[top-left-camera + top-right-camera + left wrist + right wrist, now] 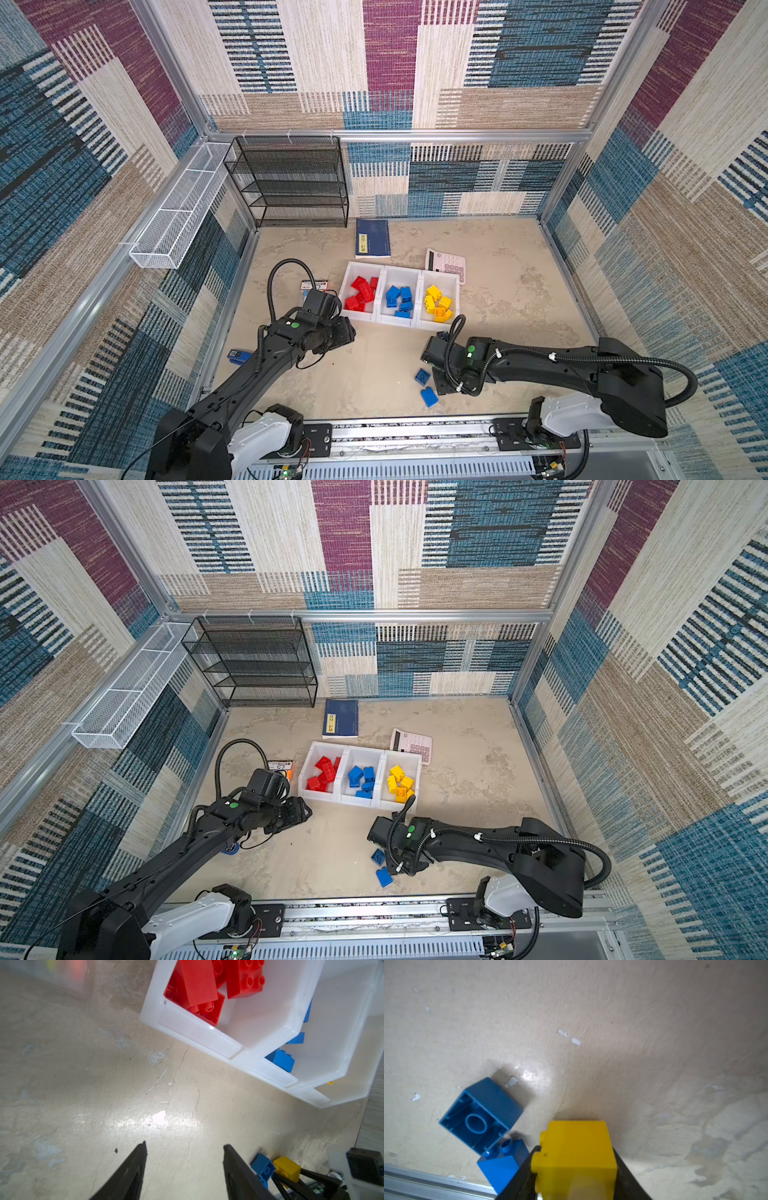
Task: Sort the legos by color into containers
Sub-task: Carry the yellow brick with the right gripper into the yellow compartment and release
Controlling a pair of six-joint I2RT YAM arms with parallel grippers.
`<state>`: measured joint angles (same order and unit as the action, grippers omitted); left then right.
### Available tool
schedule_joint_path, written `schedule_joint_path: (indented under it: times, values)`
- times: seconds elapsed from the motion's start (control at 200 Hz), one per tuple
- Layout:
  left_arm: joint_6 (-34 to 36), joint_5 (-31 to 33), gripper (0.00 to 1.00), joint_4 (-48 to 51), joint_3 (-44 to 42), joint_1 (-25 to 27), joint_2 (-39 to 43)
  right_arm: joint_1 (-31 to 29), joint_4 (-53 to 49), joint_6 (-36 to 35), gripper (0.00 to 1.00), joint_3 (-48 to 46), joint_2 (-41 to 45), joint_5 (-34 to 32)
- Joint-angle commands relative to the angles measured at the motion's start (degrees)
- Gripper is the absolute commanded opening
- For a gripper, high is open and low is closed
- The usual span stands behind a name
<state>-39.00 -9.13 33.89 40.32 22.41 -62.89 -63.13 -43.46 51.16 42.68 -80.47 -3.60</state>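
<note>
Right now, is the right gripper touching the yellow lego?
Touching. The right wrist view shows the yellow lego wedged between both black fingers of the right gripper, with no gap on either side.

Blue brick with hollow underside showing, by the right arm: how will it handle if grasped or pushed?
Likely rigid and light: the blue brick is a thin-walled hollow shell. Smooth flat sides may slip in a skewed pinch. Pushed, it should slide, not roll, probably nudging the second blue brick beside it.
</note>
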Motion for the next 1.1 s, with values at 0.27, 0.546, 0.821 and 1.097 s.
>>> schedule_joint_path:
  times: [0.27, 0.546, 0.821, 1.097]
  values:
    - [-1.1, 1.1, 0.62, 1.7, 0.6, -0.1, 1.4, 10.7, -1.1, -13.7, 0.46, 11.7, -0.5, -8.1]
    - [-2.6, 0.1, 0.62, 2.2, -0.8, 0.0, 3.4, 24.2, 5.2, -29.0, 0.47, 24.8, -10.1, -8.3]
    - [-2.9, -0.9, 0.62, 2.6, -1.2, 0.0, 4.1, 26.4, 6.6, -30.8, 0.63, 28.5, -16.0, -6.9]
    - [-2.8, -2.3, 0.62, 2.2, -1.1, 0.2, 3.4, 26.4, 6.4, -29.4, 0.84, 28.0, -12.7, -6.6]
